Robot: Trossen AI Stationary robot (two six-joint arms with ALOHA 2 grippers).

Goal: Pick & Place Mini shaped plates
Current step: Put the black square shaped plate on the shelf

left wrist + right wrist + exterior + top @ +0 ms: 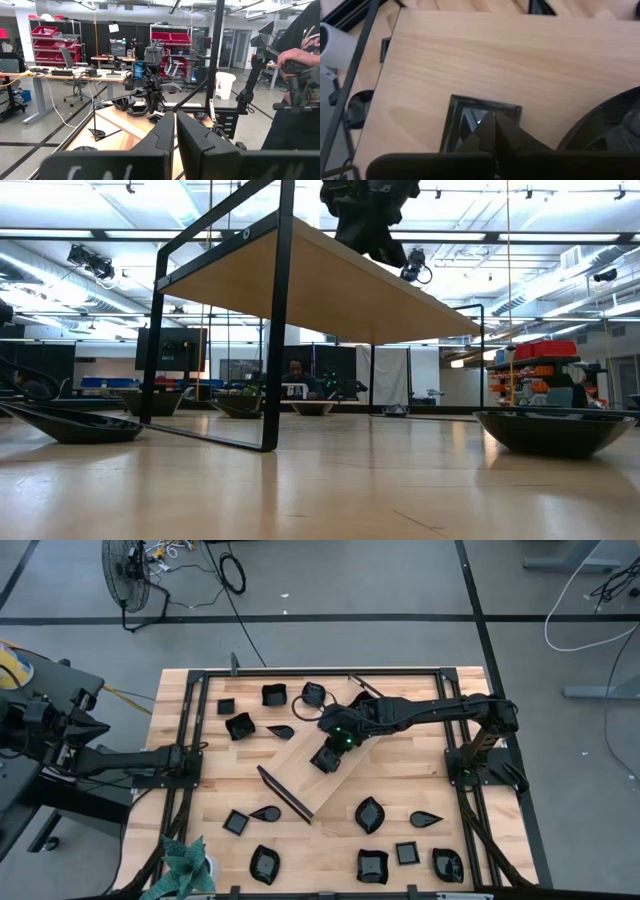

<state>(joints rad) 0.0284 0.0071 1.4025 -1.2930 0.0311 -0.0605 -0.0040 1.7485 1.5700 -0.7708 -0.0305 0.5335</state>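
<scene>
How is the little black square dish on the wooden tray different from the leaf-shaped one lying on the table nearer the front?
The square dish has straight sides and corners; the leaf dish is oval with pointed ends. The square dish sits on the tray, the leaf dish on the bare table. The right gripper is shut above the square dish; nothing touches the leaf dish. Both are small, glossy and black.

You see the right arm's gripper reaching left over the long light-wood tray with black ends, right above a small glossy black square plate resting on it. More small glossy black plates dot the wooden table, far and near. The left arm waits at the table's left edge.
</scene>
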